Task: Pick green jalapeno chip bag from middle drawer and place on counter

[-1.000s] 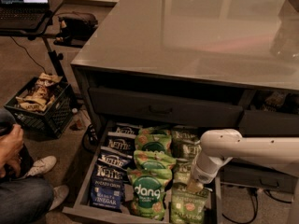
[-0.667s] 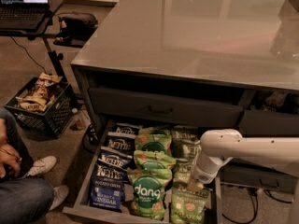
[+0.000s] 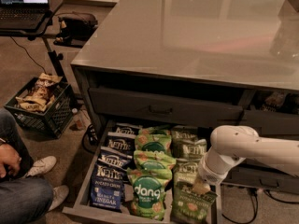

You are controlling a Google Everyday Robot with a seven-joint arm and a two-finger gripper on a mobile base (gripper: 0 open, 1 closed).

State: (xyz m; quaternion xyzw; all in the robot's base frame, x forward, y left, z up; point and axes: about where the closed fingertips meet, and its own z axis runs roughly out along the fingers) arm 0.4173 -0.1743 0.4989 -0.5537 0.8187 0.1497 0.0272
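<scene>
The middle drawer (image 3: 84, 190) is pulled open below the counter (image 3: 196, 36). It holds a left column of dark blue Kettle bags (image 3: 108, 186), a middle column of bright green dang bags (image 3: 147, 190), and a right column of olive-green jalapeno chip bags (image 3: 192, 204). My white arm comes in from the right. My gripper (image 3: 201, 186) reaches down into the right column, gripping the top of the front jalapeno bag and lifting it. The arm's wrist hides most of the gripper.
A closed drawer with a bar handle (image 3: 161, 110) sits above the open one. A black crate of snack bags (image 3: 39, 104) stands on the floor at left. A seated person's leg and shoe (image 3: 28, 181) are at lower left. A laptop stand (image 3: 28, 13) is at top left.
The person's hand at left has shifted slightly. The arm and gripper have moved up a little over the right column.
</scene>
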